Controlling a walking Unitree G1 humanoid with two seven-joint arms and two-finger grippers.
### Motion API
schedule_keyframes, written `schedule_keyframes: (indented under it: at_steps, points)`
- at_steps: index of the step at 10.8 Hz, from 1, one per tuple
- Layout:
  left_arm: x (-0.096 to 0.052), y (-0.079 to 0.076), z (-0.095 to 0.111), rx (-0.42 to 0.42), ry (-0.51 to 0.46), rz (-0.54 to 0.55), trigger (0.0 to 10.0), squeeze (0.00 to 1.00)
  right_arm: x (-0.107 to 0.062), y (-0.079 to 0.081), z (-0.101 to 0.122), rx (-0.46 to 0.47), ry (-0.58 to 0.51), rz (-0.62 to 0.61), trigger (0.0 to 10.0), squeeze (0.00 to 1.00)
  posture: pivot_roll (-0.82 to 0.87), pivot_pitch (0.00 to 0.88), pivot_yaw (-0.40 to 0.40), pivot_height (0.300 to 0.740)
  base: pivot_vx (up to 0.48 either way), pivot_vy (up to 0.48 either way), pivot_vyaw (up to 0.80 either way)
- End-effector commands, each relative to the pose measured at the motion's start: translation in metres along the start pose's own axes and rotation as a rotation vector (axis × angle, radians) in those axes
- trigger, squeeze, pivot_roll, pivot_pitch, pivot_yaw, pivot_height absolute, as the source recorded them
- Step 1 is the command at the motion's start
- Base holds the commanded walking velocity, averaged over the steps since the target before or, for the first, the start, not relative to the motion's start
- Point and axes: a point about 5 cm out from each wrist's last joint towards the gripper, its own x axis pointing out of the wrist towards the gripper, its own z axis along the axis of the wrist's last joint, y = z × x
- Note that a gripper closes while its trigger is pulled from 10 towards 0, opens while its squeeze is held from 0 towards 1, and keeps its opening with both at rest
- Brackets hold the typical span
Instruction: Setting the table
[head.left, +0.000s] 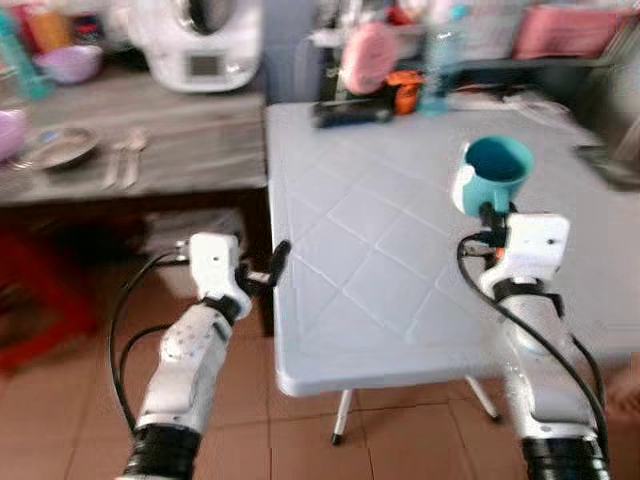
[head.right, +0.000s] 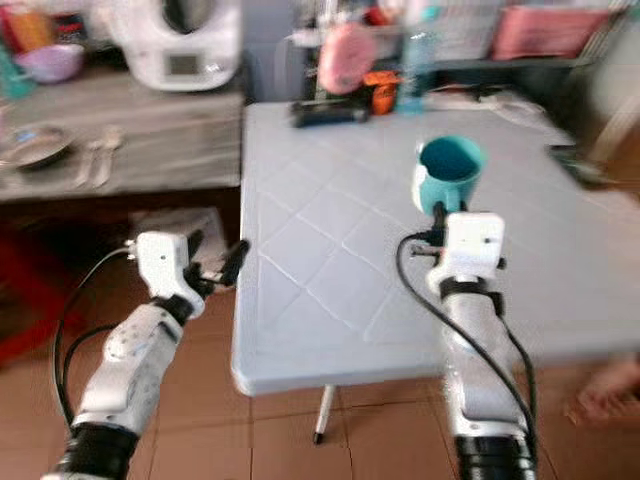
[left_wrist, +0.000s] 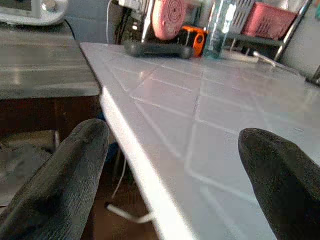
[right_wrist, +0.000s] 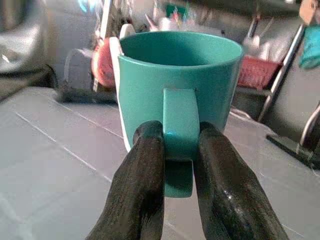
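Right end effector (right_wrist: 172, 150) grasping the teal mug (right_wrist: 180, 85) by its handle above the white desk (head.left: 380, 260). Left end effector (left_wrist: 170, 170) released, fingers spread at the desk's edge.

Head eyes overlook the table (head.left: 400, 250); wrist cameras skim it.

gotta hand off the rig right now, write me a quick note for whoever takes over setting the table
Right pincer: shut on the handle of the teal mug, held upright above the white table, not yet set down.
Left pincer: open, holding nothing, at the table's left edge.
On the side counter: a metal plate and cutlery, already laid out.
Far end of the table holds a bottle and clutter.
Done: mug picked up.
Left: place the mug by the plate and cutlery.
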Motion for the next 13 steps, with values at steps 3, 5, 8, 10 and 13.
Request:
schedule_keyframes:
  at_steps: [3, 5, 8, 10, 13]
  points:
    - [0.0084, -0.0011, 0.0065, 0.010, -0.029, -0.016, 10.0, 0.00, 0.0011, -0.0009, 0.0074, -0.011, -0.014, 0.002, 10.0, 0.00, 0.05, 0.000, 0.015, 0.740, 0.000, 0.400, -0.63]
    - [0.0092, -0.0012, 0.0058, 0.011, -0.031, -0.014, 10.0, 0.00, 0.0015, -0.0023, 0.0107, -0.018, -0.026, -0.004, 10.0, 0.00, 0.05, 0.000, 0.013, 0.740, 0.000, 0.401, 0.00]
    - [0.0103, -0.0017, 0.0056, 0.013, -0.035, -0.011, 10.0, 0.00, -0.0004, -0.0014, 0.0111, -0.033, -0.034, 0.002, 10.0, 0.00, 0.05, 0.000, 0.013, 0.740, 0.000, 0.402, 0.00]
    - [0.0108, -0.0003, 0.0056, 0.018, -0.035, -0.009, 10.0, 0.00, -0.0005, -0.0006, 0.0123, -0.033, -0.040, 0.001, 10.0, 0.00, 0.05, 0.000, 0.016, 0.740, 0.000, 0.401, 0.69]
    - [0.0114, -0.0008, 0.0054, 0.022, -0.034, -0.009, 10.0, 0.00, -0.0013, -0.0014, 0.0126, -0.032, -0.042, -0.006, 10.0, 0.00, 0.04, 0.000, 0.017, 0.740, 0.000, 0.399, 0.71]
